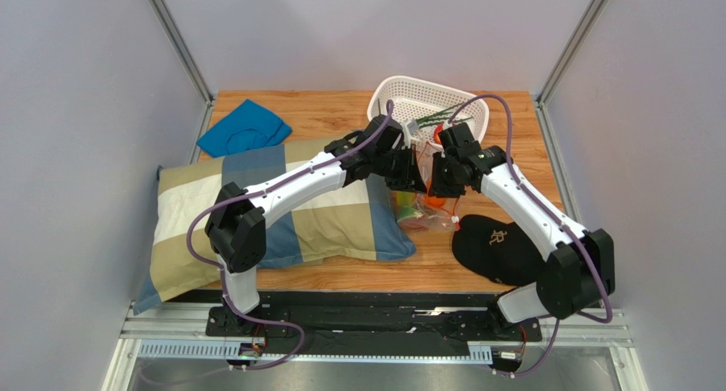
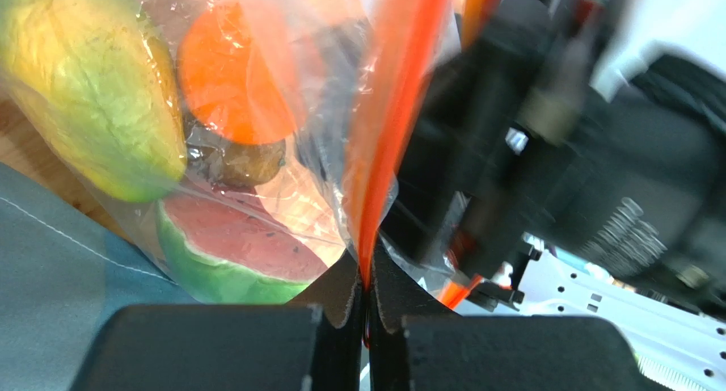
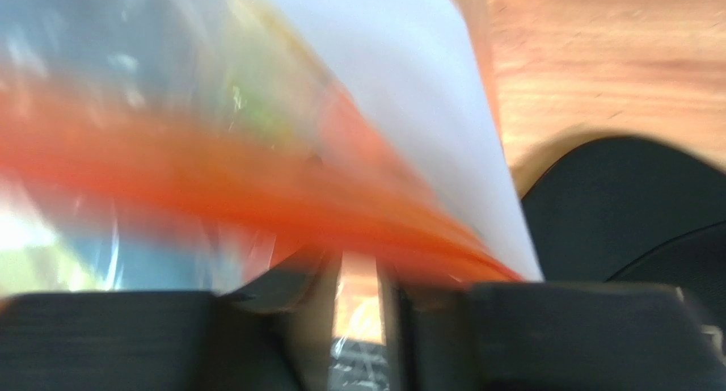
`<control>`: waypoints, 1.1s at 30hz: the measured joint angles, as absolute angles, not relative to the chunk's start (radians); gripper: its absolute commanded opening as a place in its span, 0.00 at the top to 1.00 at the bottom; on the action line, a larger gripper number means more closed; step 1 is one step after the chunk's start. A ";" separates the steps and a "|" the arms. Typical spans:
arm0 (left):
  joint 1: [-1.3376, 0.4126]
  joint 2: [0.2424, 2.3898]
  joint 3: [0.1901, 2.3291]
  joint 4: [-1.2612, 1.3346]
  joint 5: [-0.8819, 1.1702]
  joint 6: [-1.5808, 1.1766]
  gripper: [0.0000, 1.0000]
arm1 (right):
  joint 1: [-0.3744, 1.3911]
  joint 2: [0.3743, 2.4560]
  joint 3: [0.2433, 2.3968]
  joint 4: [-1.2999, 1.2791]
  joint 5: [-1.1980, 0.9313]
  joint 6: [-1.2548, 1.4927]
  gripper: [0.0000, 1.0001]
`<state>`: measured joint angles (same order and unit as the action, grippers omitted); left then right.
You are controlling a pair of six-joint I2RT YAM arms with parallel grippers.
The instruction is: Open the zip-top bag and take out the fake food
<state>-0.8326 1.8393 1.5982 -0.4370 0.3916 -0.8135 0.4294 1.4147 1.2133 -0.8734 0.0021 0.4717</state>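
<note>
At the tips of the left claw (image 2: pixel 366 306): the zip-top bag (image 2: pixel 290 187), pinched by its orange-red zip strip (image 2: pixel 394 110), jaws fully together on it. Directly opposite sits the right claw (image 3: pixel 362 276), nearly touching the left one. There's a narrow gap between its jaws with film and orange strip across it, but the view is too smeared to tell whether it bites or just straddles. Bag body hangs below and nearside of both claws, and its lower end looks to rest on the surface (image 1: pixel 341 110). It sits between the pillow (image 1: pixel 341 225) on the left-claw side and the black cap (image 1: pixel 494 246) on the right-claw side, with the white basket (image 1: pixel 400 89) just beyond the claws. Some fake food (image 2: pixel 226 76) is inside: orange disc, yellow-green piece (image 2: pixel 94 93), watermelon-like slice (image 2: pixel 226 246), brown lump. Handling guess: film is thin, limp, slick and crinkly, with no stiffness anywhere but the strip. So grip the strip lips only, one lip per claw, and pull apart square. Load is probably light hollow plastic, but it sags low and may swing. Risks: both lips caught in one claw, or film slipping out of the right one.
</note>
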 measured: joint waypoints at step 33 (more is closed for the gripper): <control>-0.776 1.922 1.533 -0.474 0.326 -0.767 1.00 | 0.403 1.755 1.221 -0.669 -0.042 0.283 0.19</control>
